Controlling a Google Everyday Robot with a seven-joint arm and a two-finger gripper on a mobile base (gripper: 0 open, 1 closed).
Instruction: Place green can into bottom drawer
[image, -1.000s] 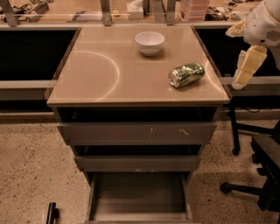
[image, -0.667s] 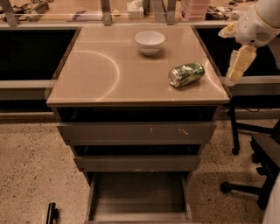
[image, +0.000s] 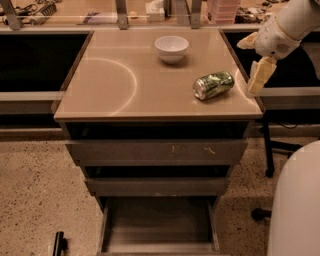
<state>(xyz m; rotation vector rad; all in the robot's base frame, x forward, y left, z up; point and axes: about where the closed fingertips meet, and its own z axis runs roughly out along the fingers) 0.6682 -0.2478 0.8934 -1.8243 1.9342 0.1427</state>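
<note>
Hanging at the upper right of the frame, just past the counter's (image: 125, 95) right edge, the claw (image: 260, 76) carries nothing; it is spread fully open. The green can (image: 214, 85) lies on its side on the counter, right of centre, just left of the claw and apart from it. A white bowl (image: 171, 48) stands well apart, toward the upper middle. The bottom drawer (image: 159, 227) sits pulled out at the lower middle of the frame.

Judgement: approach stage, grasp not yet made. Recommended: bring the claw over the can's midsection and close across its barrel, not along its length, since a can on its side may roll.
</note>
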